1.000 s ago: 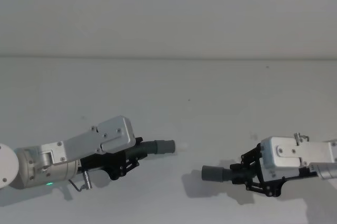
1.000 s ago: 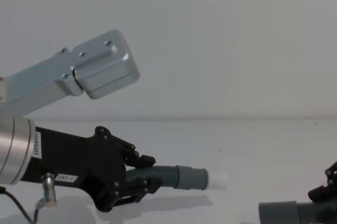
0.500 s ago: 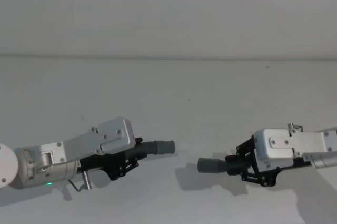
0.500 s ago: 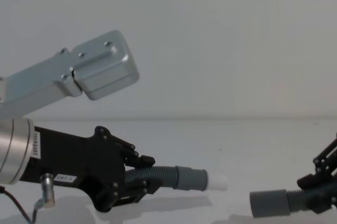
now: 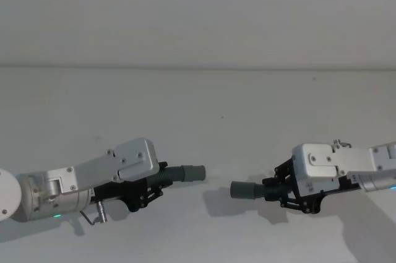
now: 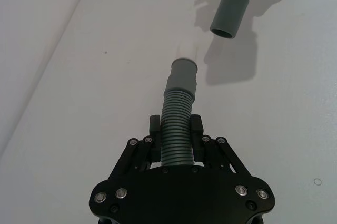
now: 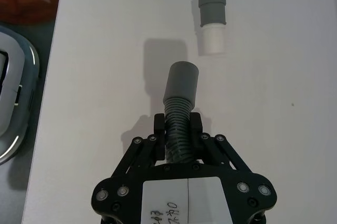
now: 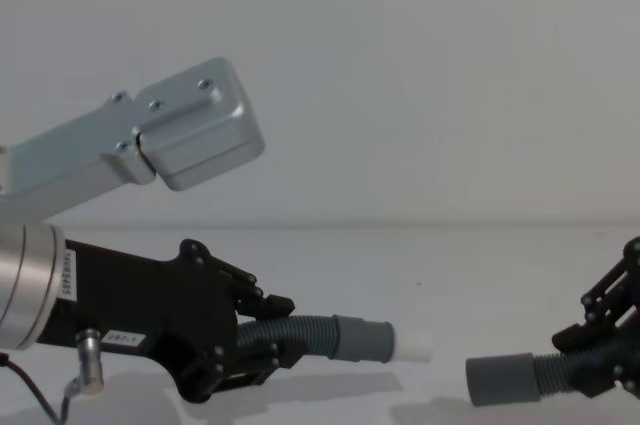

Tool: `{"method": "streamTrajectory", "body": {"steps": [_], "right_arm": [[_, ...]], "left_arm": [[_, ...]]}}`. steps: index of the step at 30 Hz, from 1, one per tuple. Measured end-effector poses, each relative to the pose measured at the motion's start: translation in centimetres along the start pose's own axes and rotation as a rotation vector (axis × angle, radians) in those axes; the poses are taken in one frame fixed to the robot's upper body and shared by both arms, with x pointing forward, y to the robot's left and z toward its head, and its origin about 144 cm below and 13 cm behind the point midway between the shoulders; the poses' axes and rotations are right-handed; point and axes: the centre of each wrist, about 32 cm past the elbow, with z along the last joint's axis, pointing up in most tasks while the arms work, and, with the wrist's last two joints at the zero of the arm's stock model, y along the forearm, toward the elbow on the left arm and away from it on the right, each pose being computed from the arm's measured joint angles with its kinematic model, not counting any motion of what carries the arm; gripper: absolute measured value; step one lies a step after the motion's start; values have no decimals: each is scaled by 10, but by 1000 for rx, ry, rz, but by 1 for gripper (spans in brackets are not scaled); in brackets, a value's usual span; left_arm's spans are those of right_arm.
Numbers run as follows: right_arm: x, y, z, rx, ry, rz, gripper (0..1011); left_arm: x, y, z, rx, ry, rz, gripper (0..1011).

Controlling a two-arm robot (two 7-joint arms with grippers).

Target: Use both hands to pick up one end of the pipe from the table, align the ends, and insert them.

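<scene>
Both ends of the dark grey corrugated pipe are held above the white table (image 5: pixel 198 120). My left gripper (image 5: pixel 156 184) is shut on the pipe (image 6: pixel 177 129) just behind a grey cuff (image 5: pixel 193 173) with a narrower white tip (image 8: pixel 415 347). My right gripper (image 5: pixel 276 189) is shut on the pipe behind the plain-mouthed cuff (image 5: pixel 244 190). The two ends face each other across a short gap. In the right wrist view the plain cuff (image 7: pixel 181 84) sits slightly off line from the white tip (image 7: pixel 213 38). The middle of the pipe is hidden.
A pale wall (image 5: pixel 198 15) rises behind the table. In the right wrist view the table's edge runs along one side, with a white, grey-rimmed object (image 7: pixel 13 92) beyond it.
My right gripper has carried the plain-mouthed end leftwards, closer to the white-tipped end. The left gripper and its end have stayed still.
</scene>
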Motion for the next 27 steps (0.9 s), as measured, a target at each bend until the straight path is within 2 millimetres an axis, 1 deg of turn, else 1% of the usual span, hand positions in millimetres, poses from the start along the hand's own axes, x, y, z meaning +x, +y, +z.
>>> {"method": "streamTrajectory", "body": {"steps": [27], "right_arm": [[13,10,0,1,18,-21,262]], "left_arm": [[0,0,0,0,-1,0,317]]}}
